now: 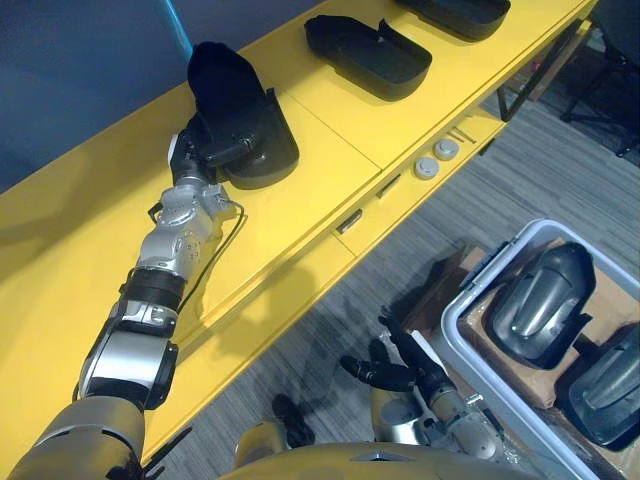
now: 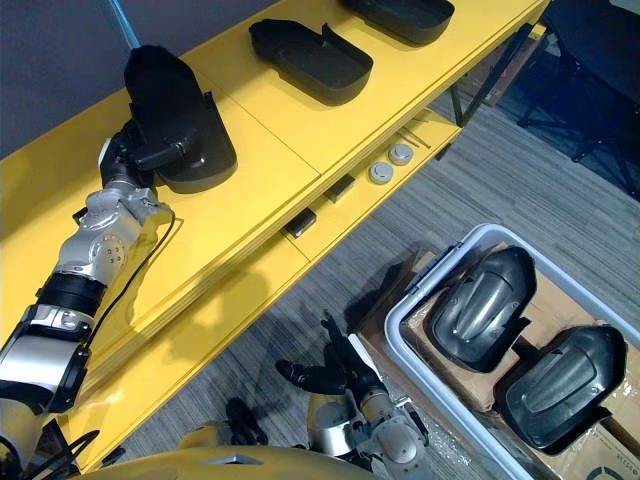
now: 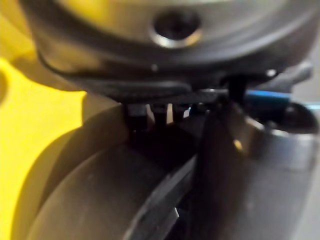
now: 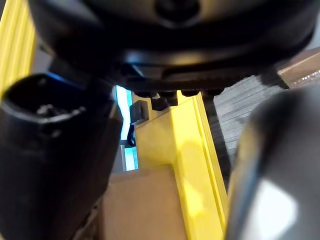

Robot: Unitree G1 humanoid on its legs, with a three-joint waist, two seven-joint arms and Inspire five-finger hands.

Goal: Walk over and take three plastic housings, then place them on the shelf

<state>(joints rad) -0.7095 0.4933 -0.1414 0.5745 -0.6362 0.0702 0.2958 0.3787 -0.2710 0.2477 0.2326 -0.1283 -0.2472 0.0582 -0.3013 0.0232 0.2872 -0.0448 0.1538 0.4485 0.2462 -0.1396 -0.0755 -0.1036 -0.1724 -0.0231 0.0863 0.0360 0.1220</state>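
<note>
Plastic housing (image 1: 245,105) rests on the yellow shelf (image 1: 330,170), its long axis running from the front edge toward the back wall, domed end rearward; the left hand (image 1: 218,148) releases its near rim; a second housing (image 1: 365,55) lies further right; the right hand (image 1: 400,372) hangs low, fingers loosely spread, empty.

One yellow shelf (image 2: 260,170) carries three black plastic housings: the near housing (image 2: 160,85), the middle housing (image 2: 310,58) and the far housing (image 2: 400,15). One grey bin (image 2: 487,231) holds two more, the upper housing (image 2: 482,308) and the lower housing (image 2: 565,385). Two round grey discs (image 2: 380,172) lie on the shelf's ledge.
</note>
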